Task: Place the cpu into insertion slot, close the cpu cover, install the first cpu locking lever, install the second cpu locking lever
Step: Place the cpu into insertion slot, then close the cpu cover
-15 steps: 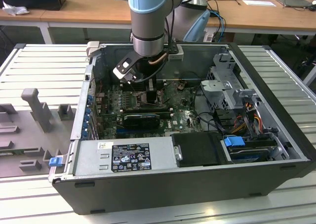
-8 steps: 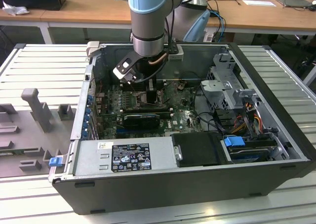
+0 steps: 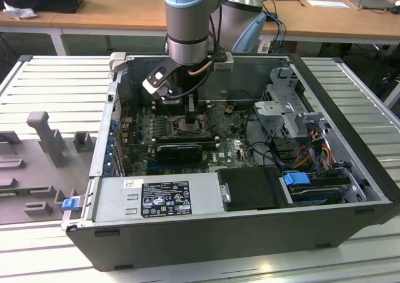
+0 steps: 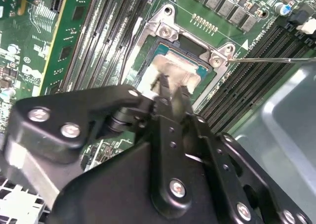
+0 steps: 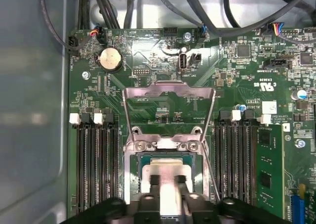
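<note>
Gripper (image 5: 167, 180) is down inside the open computer case (image 3: 219, 242), right over the insertion slot (image 4: 190, 46). Its two black fingers (image 5: 154, 180) are a little way apart, about a third open, and in the first wrist view you can see pale metal through the gap. Nothing is pinched between them as far as I can see. The tips sit within the width of the cpu (image 5: 167, 167), not out at its edges. They're either touching its top or just above it, honestly can't tell which from these angles.

The cpu itself lies flat in the slot, pale silvery lid facing up with a thin teal-green edge showing round it. It looks square to the socket frame. The cpu cover (image 5: 168, 89) is not closed. It stands flipped up on its hinge at the side of the socket away from the gripper, and the green board (image 5: 237, 90) shows through its big window. One thin wire locking lever (image 4: 271, 60) sticks out sideways from a socket corner and runs over the black memory slots (image 5: 94, 164), not hooked down.

In the exterior view the arm (image 3: 187, 14) comes straight down into the case from above, with the wrist roughly over the middle of the board. A round coin battery (image 5: 109, 60) sits on the board beyond the raised cover.
</note>
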`<state>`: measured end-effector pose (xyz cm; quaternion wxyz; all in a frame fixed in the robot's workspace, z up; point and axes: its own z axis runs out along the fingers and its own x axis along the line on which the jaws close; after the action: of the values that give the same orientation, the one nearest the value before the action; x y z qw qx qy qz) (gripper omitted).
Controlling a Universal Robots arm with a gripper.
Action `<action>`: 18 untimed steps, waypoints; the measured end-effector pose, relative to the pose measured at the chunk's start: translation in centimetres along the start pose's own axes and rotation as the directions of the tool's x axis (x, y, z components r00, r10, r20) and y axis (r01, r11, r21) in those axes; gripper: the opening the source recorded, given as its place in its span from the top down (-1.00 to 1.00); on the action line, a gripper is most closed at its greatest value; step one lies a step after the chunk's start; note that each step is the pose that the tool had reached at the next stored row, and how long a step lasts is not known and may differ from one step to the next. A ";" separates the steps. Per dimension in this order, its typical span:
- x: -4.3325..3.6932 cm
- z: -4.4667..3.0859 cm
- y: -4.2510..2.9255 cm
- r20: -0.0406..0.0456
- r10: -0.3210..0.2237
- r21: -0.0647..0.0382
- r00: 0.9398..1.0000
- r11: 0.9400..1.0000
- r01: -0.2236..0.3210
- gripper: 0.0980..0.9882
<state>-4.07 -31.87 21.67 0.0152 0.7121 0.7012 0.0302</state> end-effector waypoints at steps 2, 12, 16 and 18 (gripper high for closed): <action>0.01 -0.31 0.02 0.000 0.000 0.001 1.000 1.000 0.000 0.98; 0.03 -1.63 0.32 0.000 0.002 0.002 1.000 1.000 -0.002 0.98; -0.03 -1.61 0.64 0.000 0.002 0.002 1.000 1.000 -0.002 0.98; -0.09 -1.60 0.77 0.000 0.002 0.002 1.000 1.000 -0.002 0.98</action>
<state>-3.41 -32.00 23.32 0.0145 0.7130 0.7004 0.0297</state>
